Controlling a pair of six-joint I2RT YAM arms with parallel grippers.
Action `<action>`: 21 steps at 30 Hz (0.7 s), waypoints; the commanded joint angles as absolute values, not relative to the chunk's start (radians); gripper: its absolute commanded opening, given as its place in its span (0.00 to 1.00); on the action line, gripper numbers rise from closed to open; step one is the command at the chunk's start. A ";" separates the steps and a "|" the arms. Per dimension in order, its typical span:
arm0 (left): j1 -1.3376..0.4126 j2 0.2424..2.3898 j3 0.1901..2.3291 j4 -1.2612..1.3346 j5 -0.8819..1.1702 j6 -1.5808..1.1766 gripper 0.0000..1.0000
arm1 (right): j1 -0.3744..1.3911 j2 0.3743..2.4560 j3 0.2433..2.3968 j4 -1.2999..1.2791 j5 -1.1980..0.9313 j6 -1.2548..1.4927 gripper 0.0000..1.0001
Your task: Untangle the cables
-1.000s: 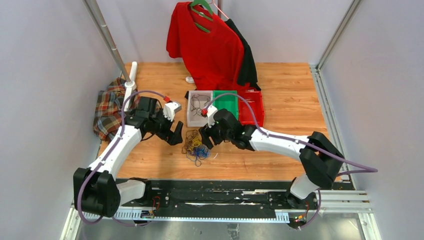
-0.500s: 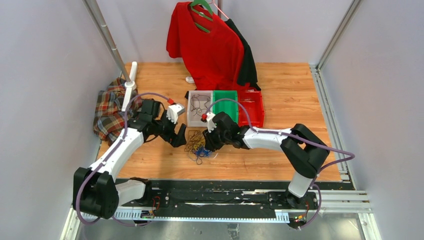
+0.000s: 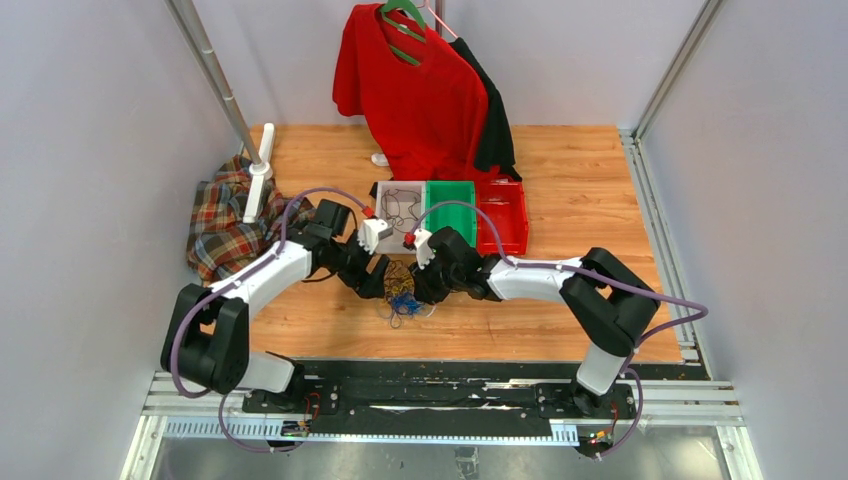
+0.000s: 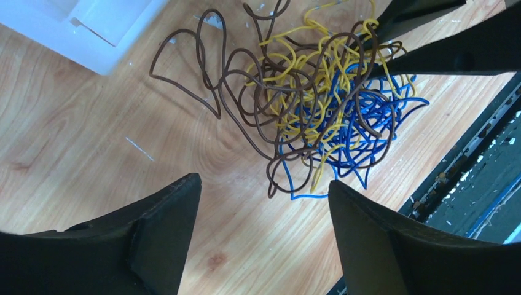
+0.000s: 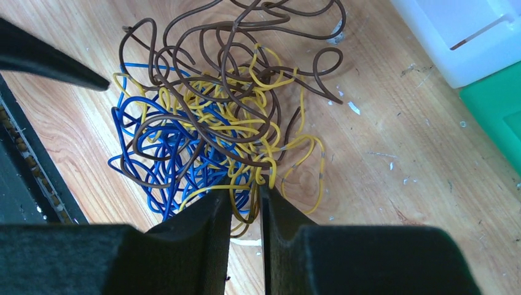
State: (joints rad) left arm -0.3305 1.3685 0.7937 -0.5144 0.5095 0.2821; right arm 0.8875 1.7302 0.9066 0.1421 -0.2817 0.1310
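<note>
The cables (image 3: 400, 287) lie as one tangled heap of brown, yellow and blue wire on the wooden table, just in front of the white bin; the heap (image 4: 319, 98) fills both wrist views (image 5: 203, 117). My left gripper (image 3: 377, 277) is at the heap's left edge, open (image 4: 264, 182), with only bare wood and the ends of brown and blue loops between its fingers. My right gripper (image 3: 420, 285) is at the heap's right edge, its jaws drawn close (image 5: 244, 192) with yellow and brown strands caught between them.
A white bin (image 3: 383, 240) holding more wire, a green bin (image 3: 450, 205) and a red bin (image 3: 503, 215) stand in a row behind the heap. A red shirt (image 3: 415, 90) hangs at the back. A plaid cloth (image 3: 220, 225) lies left. The black rail (image 4: 479, 178) borders the near edge.
My left arm has swung right, up to the heap, still open. My right gripper has moved in on the heap's right side and closed down on some strands.
</note>
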 commanded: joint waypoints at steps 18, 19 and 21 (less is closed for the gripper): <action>-0.337 1.469 0.829 -0.389 0.577 0.271 0.29 | 0.863 1.683 0.859 0.203 -0.356 0.104 0.14; -0.337 1.470 0.829 -0.394 0.584 0.271 0.26 | 0.861 1.685 0.862 0.204 -0.357 0.104 0.13; -0.337 1.458 0.833 -0.423 0.599 0.277 0.18 | 0.857 1.683 0.869 0.201 -0.353 0.104 0.11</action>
State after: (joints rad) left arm -0.3305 1.4624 0.8181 -0.4152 0.5560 0.2722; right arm 0.8753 1.6821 0.8665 0.1848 -0.3408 0.1108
